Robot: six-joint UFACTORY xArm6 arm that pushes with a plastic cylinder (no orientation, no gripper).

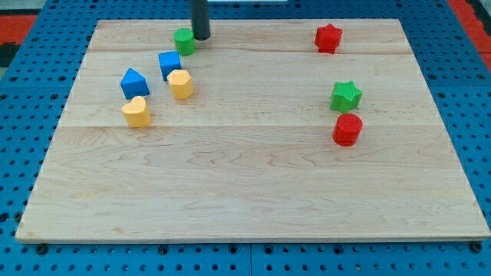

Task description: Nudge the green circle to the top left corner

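The green circle [184,41] stands near the board's top edge, left of centre. My tip [201,37] is right beside it on its right side, touching or nearly touching it. The dark rod rises from there out of the view's top. The board's top left corner [101,25] lies some way to the left of the green circle.
A blue cube [169,64], a yellow hexagon-like block [181,83], a blue triangular block [134,83] and a yellow heart [136,112] cluster below the green circle. A red star [327,37], a green star [346,96] and a red cylinder [347,129] stand at the right.
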